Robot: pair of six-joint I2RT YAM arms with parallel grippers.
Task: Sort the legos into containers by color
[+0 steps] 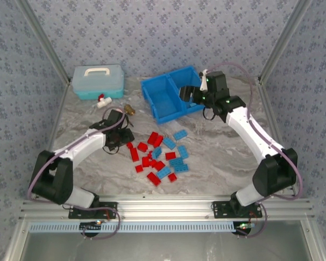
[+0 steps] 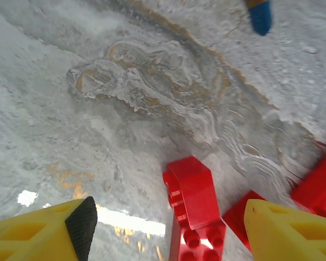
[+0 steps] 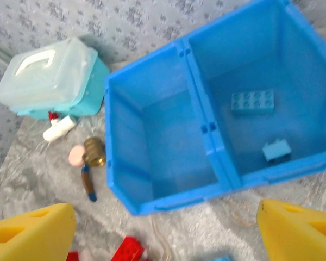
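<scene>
In the blue bin (image 3: 152,202) we count two light blue legos (image 3: 252,101) in one compartment (image 3: 271,54); the other legos (image 1: 160,157) lie piled on the table (image 1: 223,157). Our left tool (image 2: 171,220) gapes around a red brick (image 2: 193,196); the right tool (image 3: 163,217), wide apart, holds nothing.

Bare table (image 1: 217,163) right of legos (image 1: 152,161)

The left end effector (image 2: 168,228) points down with its arm bent inward, jaws spread wide. The right end effector (image 3: 165,228) hangs raised, jaws parted.
</scene>
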